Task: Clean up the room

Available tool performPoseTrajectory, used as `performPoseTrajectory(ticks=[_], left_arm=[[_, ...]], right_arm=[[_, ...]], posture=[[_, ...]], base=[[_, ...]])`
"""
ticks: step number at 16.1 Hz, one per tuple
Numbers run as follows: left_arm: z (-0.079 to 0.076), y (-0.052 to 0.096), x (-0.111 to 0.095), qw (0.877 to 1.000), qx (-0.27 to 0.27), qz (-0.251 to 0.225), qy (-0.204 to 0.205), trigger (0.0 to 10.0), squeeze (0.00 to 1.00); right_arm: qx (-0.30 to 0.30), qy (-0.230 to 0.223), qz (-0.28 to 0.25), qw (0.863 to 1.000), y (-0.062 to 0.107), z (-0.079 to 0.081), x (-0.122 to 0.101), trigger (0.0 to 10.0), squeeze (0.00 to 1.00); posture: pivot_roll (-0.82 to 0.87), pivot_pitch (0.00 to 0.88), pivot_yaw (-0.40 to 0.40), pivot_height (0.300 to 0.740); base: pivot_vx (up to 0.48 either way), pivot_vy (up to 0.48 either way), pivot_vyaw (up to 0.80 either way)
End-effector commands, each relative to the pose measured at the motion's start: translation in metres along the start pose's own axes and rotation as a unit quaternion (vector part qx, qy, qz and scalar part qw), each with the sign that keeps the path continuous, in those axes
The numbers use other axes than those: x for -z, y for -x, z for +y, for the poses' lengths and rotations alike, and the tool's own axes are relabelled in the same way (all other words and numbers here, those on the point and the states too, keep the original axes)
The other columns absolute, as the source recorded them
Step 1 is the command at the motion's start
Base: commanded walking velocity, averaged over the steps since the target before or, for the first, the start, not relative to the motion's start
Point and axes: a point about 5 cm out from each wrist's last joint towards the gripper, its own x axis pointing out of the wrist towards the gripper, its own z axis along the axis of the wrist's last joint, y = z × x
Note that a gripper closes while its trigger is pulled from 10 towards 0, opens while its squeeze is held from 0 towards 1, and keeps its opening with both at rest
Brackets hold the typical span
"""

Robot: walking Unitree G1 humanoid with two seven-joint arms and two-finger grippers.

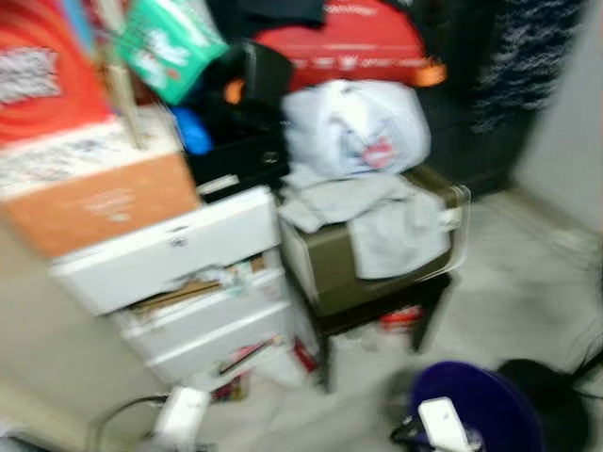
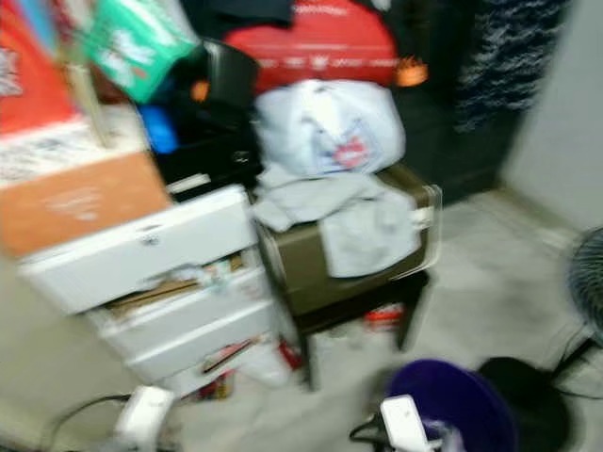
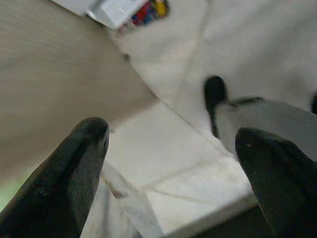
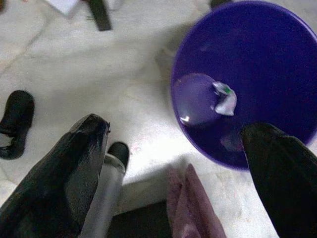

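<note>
Blurred head views, so likely the robot is mid-walk, scouting for the next thing to pick up. Far left: white drawer unit (image 1: 179, 273) with drawers hanging open, papers poking out, long axes running left-right and slightly uphill toward the right. Left gripper (image 3: 168, 168) hangs over pale floor tile (image 3: 163, 148), fingers well apart, nothing between them. Center: olive box (image 1: 377, 254) on a dark stool, grey cloth (image 1: 386, 221) draped over it, white plastic bag (image 1: 356, 127) on top. Right: purple bucket (image 4: 247, 84) on the floor, mouth up, a crumpled white scrap (image 4: 224, 97) inside. Right gripper (image 4: 173, 163) hovers just beside the bucket rim, fingers spread, empty. Next move probably calls for choosing a loose item and steadying first.
</note>
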Motion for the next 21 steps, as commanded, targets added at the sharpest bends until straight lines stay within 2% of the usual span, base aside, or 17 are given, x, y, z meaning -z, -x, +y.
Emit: performPoseTrajectory(ticks=[1, 3, 13, 14, 18, 21], left_arm=[[0.005, 0.001, 0.001, 1.000, 0.000, 0.008, -0.012, 10.0, 0.00], [0.006, 0.001, 0.007, 1.000, 0.002, 0.017, -0.017, 10.0, 0.00], [0.006, 0.001, 0.001, 0.999, -0.009, 0.015, -0.034, 10.0, 0.00], [0.008, 0.001, 0.000, 0.998, -0.021, 0.016, -0.048, 10.0, 0.00], [0.011, 0.001, 0.001, 0.998, -0.036, 0.015, -0.043, 10.0, 0.00], [0.016, 0.002, -0.003, 0.998, -0.061, 0.002, -0.016, 10.0, 0.00]], right_arm=[[-0.004, 0.005, 0.006, 1.000, 0.000, 0.001, 0.002, 10.0, 0.00], [-0.007, 0.012, 0.012, 1.000, 0.000, 0.001, 0.004, 10.0, 0.00], [-0.011, 0.023, 0.012, 1.000, 0.000, 0.001, 0.002, 10.0, 0.00], [-0.012, 0.026, 0.012, 1.000, 0.000, 0.001, 0.002, 10.0, 0.00], [-0.014, 0.035, 0.011, 0.999, 0.000, 0.001, 0.001, 10.0, 0.00], [-0.014, 0.032, 0.009, 0.999, 0.000, 0.001, 0.000, 10.0, 0.00]], posture=[[-0.06, 0.000, 0.055, 0.740], [-0.05, 0.000, 0.055, 0.740], [-0.05, 0.000, 0.056, 0.740], [-0.05, 0.000, 0.054, 0.740], [-0.05, 0.000, 0.053, 0.740], [-0.05, 0.000, 0.051, 0.740]], base=[[0.000, 0.000, 0.00], [0.000, 0.000, 0.00], [0.000, 0.000, 0.80], [0.000, 0.000, 0.80], [0.000, 0.000, 0.80], [0.000, 0.000, 0.57]])
